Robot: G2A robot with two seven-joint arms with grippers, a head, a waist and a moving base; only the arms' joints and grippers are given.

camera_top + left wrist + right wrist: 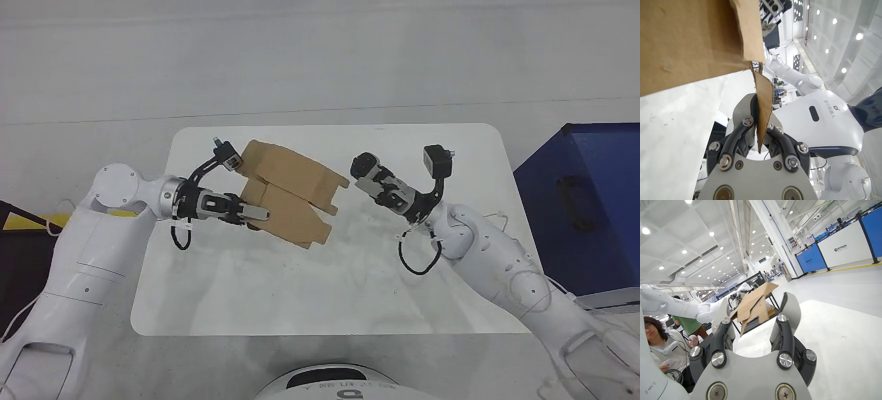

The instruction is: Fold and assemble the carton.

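A brown cardboard carton (290, 192), partly unfolded with loose flaps, is held up above the white table (440, 290). My left gripper (262, 213) is shut on one of its flaps; the left wrist view shows the flap's edge (763, 106) pinched between the fingers, with the carton's body (693, 37) above. My right gripper (362, 168) stands open just to the right of the carton, a short gap from its flaps. From the right wrist, the carton (753, 306) hangs beyond the spread fingers (791, 311), with nothing between them.
A dark blue bin (585, 200) stands off the table's right side. The front half of the table (300, 300) lies bare below the carton. A person holding controllers (668, 344) stands off to my left.
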